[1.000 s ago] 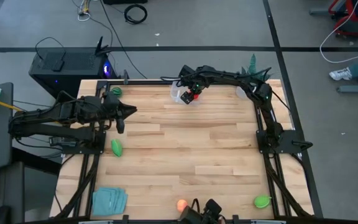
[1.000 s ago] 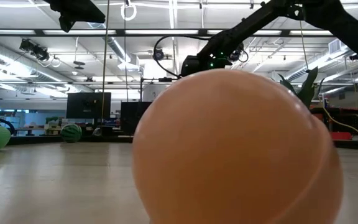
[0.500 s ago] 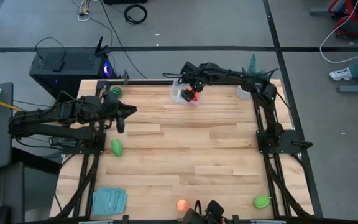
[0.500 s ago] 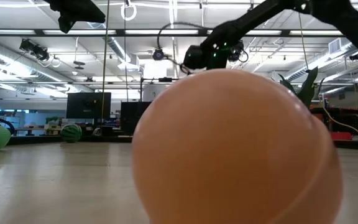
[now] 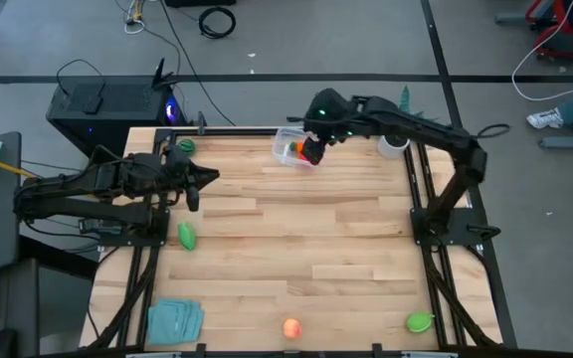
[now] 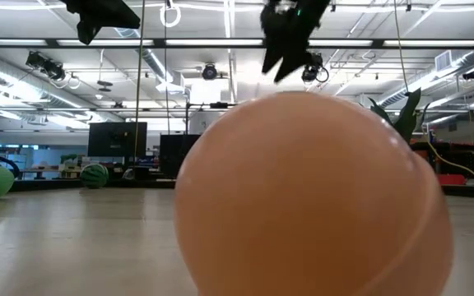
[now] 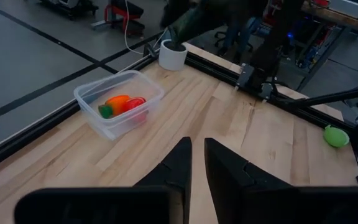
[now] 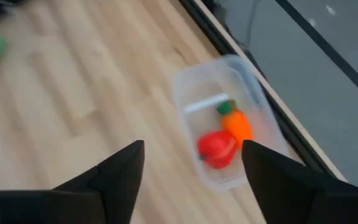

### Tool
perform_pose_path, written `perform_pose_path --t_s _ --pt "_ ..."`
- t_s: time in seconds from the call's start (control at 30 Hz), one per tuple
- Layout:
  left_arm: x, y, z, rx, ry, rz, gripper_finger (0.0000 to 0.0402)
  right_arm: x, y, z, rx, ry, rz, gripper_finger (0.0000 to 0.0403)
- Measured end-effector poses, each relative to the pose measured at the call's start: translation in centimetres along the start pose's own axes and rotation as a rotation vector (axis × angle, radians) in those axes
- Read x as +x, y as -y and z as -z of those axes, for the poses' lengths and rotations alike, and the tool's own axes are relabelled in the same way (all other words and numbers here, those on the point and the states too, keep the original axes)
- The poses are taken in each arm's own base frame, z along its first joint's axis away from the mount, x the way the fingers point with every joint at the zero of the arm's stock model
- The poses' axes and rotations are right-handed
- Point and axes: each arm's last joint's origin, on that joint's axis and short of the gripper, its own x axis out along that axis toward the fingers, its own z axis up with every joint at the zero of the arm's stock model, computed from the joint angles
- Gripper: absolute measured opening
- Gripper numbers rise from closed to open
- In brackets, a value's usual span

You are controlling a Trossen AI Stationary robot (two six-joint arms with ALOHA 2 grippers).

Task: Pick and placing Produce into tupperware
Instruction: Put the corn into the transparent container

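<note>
A peach-orange piece (image 6: 311, 197) filled the low view, hiding most of the wooden desk (image 5: 296, 259). The clear tupperware (image 8: 225, 121) at the desk's far edge held a carrot (image 8: 234, 124) and red piece (image 8: 216, 146); the right gripper (image 8: 191, 165) hung above, fingers spread, empty. The left gripper (image 7: 197, 162), nearly closed, held nothing.

— What sort of place? Looks like a robotics lab, or a workshop hall.

— Shown by what?

— A light wooden table (image 5: 296, 259) framed in black rails, set on a grey concrete floor (image 5: 346, 40) marked with dark lines. Loose cables (image 5: 215, 20) trailing over that floor. A black computer tower (image 5: 102, 99) with a blue light beside the table.

— And farther off?

— Seen level from the tabletop: long rows of ceiling strip lights (image 6: 72, 62), exposed ducts, dark monitors (image 6: 118, 138) on benches far back. More machine frames and wiring beyond the table edge in the left wrist view.
</note>
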Motion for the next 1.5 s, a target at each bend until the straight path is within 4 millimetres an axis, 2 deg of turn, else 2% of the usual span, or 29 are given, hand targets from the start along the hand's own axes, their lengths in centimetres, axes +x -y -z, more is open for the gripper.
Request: perform_pose_path --t_s 0.2,0.3,0.43,0.57,0.83,1.0,1.13,1.3,1.4,1.5 --pt "0.0 0.0 0.0 0.001 -0.001 0.000 0.0011 -5.7 -3.4 1.6 -0.037 0.079 -0.098 0.0189" --pt "0.0 0.0 0.0 0.001 -0.002 0.000 0.0007 -7.7 -4.9 2.7 -0.052 0.082 -0.147 0.0138" --pt "0.0 0.0 0.0 0.003 -0.004 0.002 0.0010 -9.5 -6.6 4.5 -0.068 0.025 -0.190 0.0069" --pt "0.0 0.0 0.0 0.003 -0.004 0.002 0.0005 -10.4 -8.1 6.7 -0.117 -0.101 -0.191 0.0011" --pt "0.2 0.1 0.1 0.018 -0.013 0.008 0.0005 -12.7 -11.2 11.5 -0.114 -0.355 -0.167 0.0011" --pt "0.9 1.1 0.5 0.082 -0.064 0.042 0.0004 -14.4 -13.5 14.0 -0.123 -0.397 -0.197 0.0007" --pt "1.4 2.8 -0.7 0.086 -0.100 0.079 0.0004 -15.5 -14.7 15.4 -0.122 -0.402 -0.211 0.0004" --pt "1.5 5.3 -2.5 0.047 -0.295 0.058 0.0003 -16.4 -15.5 16.6 -0.171 -0.356 -0.198 0.0005" --pt "1.4 6.9 -3.2 -0.093 -0.440 -0.019 0.0003 -16.7 -15.8 17.1 -0.203 -0.330 -0.193 0.0003" --pt "1.3 8.2 -3.0 -0.230 -0.585 -0.136 0.0003 -16.9 -15.9 17.2 -0.242 -0.295 -0.181 0.0003"
